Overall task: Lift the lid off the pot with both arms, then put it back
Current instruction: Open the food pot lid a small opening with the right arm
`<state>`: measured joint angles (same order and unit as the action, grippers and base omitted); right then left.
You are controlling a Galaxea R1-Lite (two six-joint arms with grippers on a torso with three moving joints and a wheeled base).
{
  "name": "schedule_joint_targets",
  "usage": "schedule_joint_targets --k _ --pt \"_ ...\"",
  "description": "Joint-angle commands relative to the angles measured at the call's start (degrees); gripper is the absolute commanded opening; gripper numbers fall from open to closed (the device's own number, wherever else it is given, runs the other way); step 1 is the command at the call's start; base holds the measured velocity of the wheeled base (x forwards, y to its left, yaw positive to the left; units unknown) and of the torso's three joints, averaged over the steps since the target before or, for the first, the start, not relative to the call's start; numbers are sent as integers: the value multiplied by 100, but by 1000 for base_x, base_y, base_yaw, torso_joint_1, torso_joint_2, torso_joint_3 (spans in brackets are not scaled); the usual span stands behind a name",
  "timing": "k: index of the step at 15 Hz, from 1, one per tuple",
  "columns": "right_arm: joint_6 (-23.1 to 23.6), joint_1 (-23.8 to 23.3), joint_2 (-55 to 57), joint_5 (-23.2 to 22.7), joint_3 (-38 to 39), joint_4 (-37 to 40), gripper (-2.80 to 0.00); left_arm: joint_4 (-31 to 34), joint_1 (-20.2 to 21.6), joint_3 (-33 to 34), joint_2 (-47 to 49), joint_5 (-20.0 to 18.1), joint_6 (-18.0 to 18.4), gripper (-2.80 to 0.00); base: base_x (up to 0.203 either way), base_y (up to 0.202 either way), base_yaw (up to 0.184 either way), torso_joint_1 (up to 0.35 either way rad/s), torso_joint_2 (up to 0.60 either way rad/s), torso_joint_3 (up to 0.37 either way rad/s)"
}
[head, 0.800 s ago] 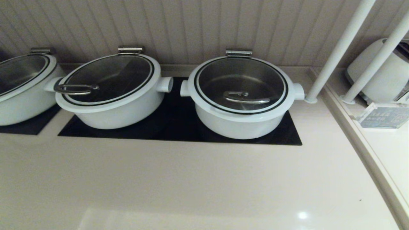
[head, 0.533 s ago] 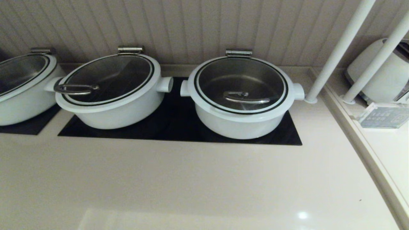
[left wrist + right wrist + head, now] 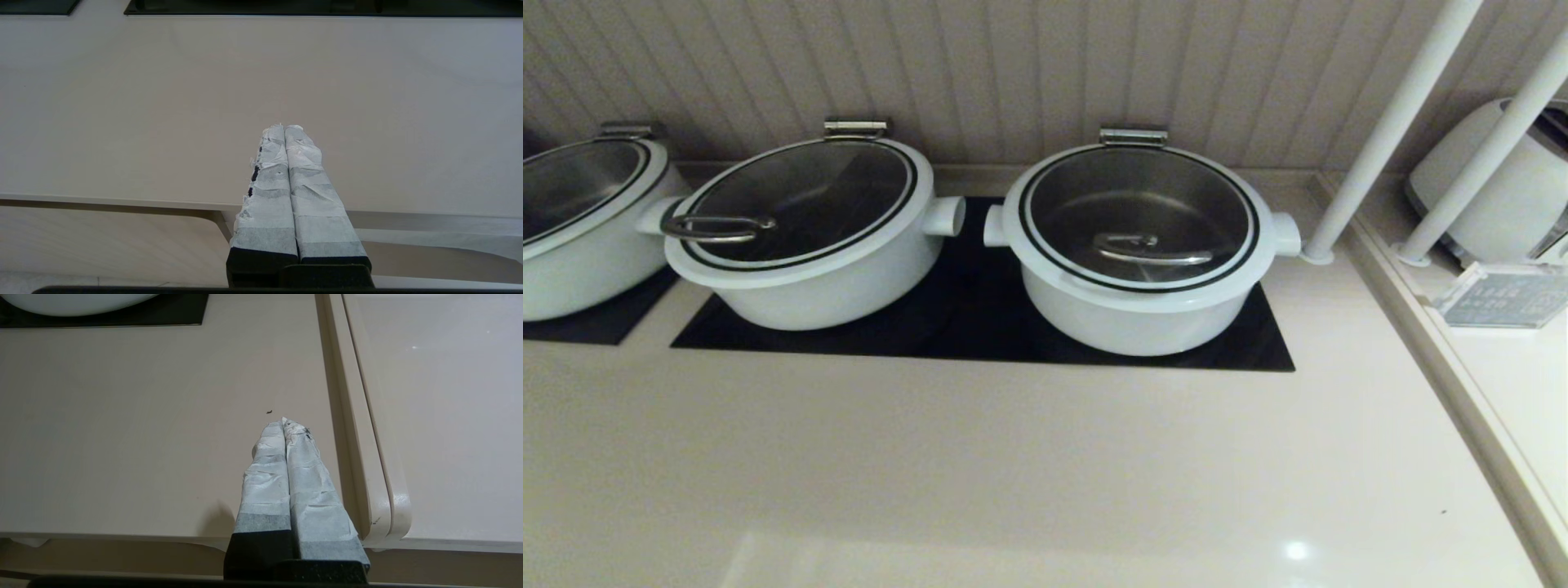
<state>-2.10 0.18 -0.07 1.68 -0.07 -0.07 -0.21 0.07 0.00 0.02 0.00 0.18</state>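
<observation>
Waiting at counter's near edge, six o'clock of wide white pot (image 3: 1137, 314): left gripper (image 3: 284, 127) and right gripper (image 3: 282, 420), tape-wrapped fingers clenched, empty. Round glass lid (image 3: 1137, 216) seated on pot, steel handle toward its front edge. Approach apparently not begun.

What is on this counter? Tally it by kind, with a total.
White pots with glass lids: 3
Black mats: 2
White poles: 2
White appliance: 1
Sign holder: 1
Total: 9
</observation>
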Motion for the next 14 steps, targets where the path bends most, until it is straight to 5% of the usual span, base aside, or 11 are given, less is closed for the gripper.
schedule_joint_targets --k 1,10,14 --pt "36 8 7 -8 7 -11 -280 -6 1 0 -1 0 -1 -280 0 0 0 0 0 0" --pt "588 9 569 -493 -1382 513 -280 -6 1 0 -2 0 -1 -280 0 0 0 0 0 0" --pt "925 38 2013 -1428 -2239 461 -280 -6 1 0 5 0 17 -280 0 0 0 0 0 0"
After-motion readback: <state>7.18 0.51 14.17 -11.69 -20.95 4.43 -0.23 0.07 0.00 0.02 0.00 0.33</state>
